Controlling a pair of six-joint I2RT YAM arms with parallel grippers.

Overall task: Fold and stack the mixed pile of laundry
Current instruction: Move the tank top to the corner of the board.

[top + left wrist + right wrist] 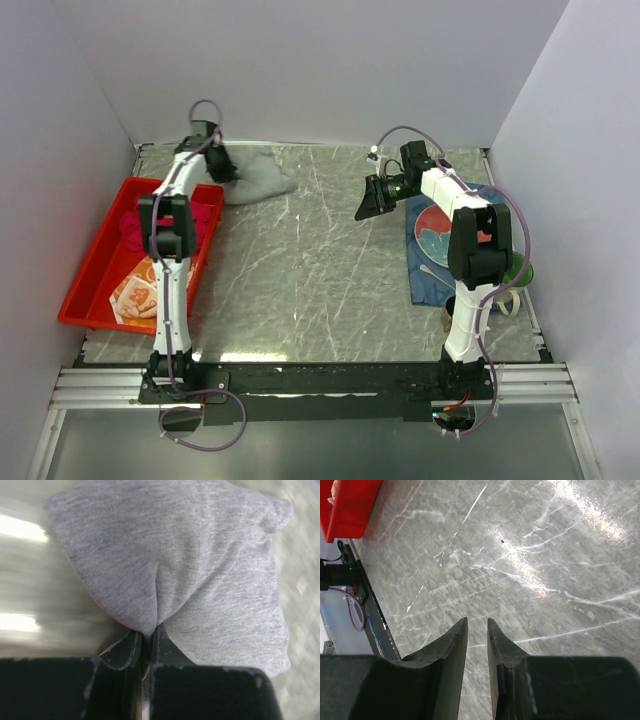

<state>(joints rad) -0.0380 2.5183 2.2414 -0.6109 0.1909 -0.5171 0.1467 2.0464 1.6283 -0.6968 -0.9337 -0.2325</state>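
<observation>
While the left pincer [146, 635] sat pinched tight on a fold of the grey garment [190, 570], the cloth bunched into a crease running up from the fingertips and spread out loosely beyond them. In the overhead view the garment lay crumpled at the far left of the surface [310, 270], just beyond the far corner of the red tray [85, 275], with the left arm reaching over it.

The crimson-magenta shirt [130, 225] and the orange-and-white patterned cloth [135, 295] both lay inside the tray, the shirt at its far end and the patterned cloth at its near end.

The right pincer [477, 625] hovered over bare marble towards the far right, its jaws only slightly parted and nothing between them. The dark blue placemat [430, 260] lay under that arm.

The grey piece looked like light, soft knit jersey, limp enough to sag and drag rather than hold any shape. A single pinch in its middle would probably only lift a drooping bundle. Laying it flat likely called for a hold at an edge or corner, ideally with the second pincer taking an opposite corner so the cloth could be stretched out. Which part of the garment the left pincer had caught could not be told from the crumpled shape.
</observation>
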